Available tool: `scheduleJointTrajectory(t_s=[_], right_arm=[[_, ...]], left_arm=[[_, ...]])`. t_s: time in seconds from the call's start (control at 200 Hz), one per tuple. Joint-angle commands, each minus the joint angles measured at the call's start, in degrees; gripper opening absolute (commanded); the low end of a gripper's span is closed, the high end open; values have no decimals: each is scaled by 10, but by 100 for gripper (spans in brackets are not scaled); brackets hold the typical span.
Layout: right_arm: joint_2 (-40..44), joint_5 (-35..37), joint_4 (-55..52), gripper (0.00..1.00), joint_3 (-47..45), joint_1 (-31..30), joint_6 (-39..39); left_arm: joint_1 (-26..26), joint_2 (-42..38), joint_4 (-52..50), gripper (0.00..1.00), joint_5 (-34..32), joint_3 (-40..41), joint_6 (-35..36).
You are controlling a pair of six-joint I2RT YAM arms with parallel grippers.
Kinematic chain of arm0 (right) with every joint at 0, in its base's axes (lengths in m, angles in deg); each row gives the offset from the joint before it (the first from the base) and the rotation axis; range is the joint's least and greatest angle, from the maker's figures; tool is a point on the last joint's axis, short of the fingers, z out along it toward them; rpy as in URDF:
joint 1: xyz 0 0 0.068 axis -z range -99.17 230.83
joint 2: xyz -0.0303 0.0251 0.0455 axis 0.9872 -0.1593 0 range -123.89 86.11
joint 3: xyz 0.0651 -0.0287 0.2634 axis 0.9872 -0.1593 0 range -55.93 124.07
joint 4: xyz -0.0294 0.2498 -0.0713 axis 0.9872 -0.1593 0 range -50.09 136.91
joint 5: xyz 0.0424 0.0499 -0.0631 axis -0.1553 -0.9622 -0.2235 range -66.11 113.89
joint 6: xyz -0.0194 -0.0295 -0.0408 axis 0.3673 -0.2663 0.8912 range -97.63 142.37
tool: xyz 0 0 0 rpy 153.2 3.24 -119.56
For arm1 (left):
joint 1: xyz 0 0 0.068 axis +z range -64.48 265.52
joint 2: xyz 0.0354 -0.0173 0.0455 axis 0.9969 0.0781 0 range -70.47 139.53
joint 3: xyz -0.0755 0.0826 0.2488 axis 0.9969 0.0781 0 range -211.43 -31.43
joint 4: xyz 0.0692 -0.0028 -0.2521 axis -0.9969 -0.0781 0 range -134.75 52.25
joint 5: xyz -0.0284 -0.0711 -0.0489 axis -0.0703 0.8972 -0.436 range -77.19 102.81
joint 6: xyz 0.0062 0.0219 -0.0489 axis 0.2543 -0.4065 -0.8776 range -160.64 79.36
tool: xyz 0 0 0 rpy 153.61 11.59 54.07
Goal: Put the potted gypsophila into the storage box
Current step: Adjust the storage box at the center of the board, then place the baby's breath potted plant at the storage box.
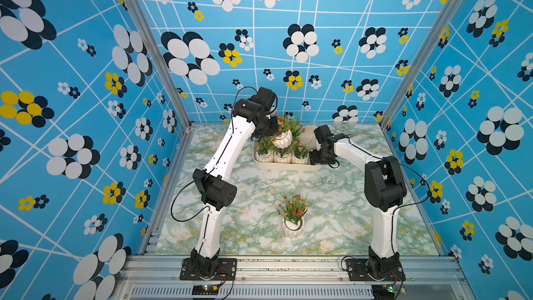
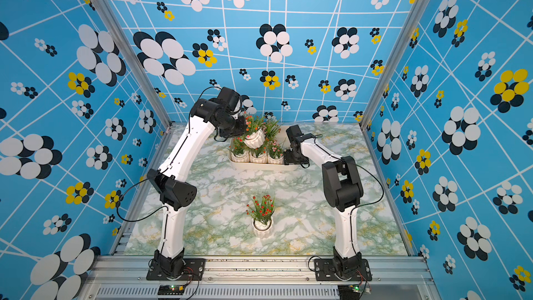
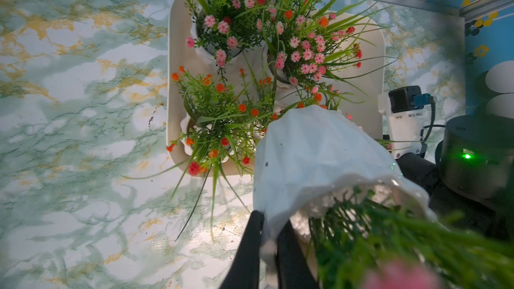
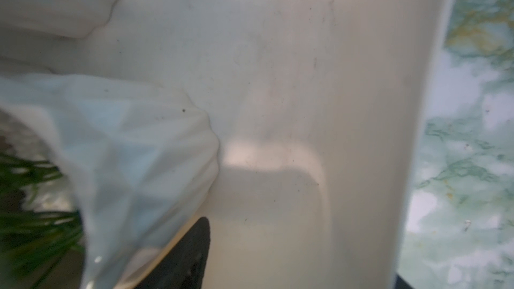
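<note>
A potted gypsophila in a white ribbed pot (image 1: pixel 283 139) (image 2: pixel 255 140) hangs tilted above the storage box (image 1: pixel 288 167) (image 2: pixel 261 166), and my left gripper (image 3: pixel 272 218) is shut on its rim (image 3: pixel 319 162). The cream box holds three more flowering pots in its front row (image 1: pixel 282 157). My right gripper (image 1: pixel 313 158) (image 2: pixel 289 157) sits low at the box's right end. In the right wrist view one black finger (image 4: pixel 192 251) rests over the box floor (image 4: pixel 306 79) beside a tilted white pot (image 4: pixel 133 148), with nothing between the wide jaws. Another pot with red flowers (image 1: pixel 293 226) (image 2: pixel 262 227) stands alone on the table.
The marbled green table (image 1: pixel 331 212) is walled by blue flowered panels on three sides, with metal posts (image 1: pixel 184 122) at the back corners. Both arm bases are bolted to the aluminium rail (image 1: pixel 288 264) at the front edge. Plants in the box spread leaves over its rim (image 3: pixel 171 79).
</note>
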Motion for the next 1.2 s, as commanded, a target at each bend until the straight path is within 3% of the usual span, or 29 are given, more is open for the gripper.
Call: scheduleJointTrajectory(t_s=[0.0,0.48,0.87,1.194], right_arm=[[30,13,-35,72,-11,-6,-6],[145,-10,-60,73,-50,89,-18],[183,-30,-29,73,-130,119,-25],[192,-39,-20,73,-147,129,-30]], left_arm=[[-8,12,11,0,27,-46,-3],[-41,54,149,0,39,-51,-16],[-62,117,280,0,31,-49,20],[-62,157,322,0,7,-48,55]])
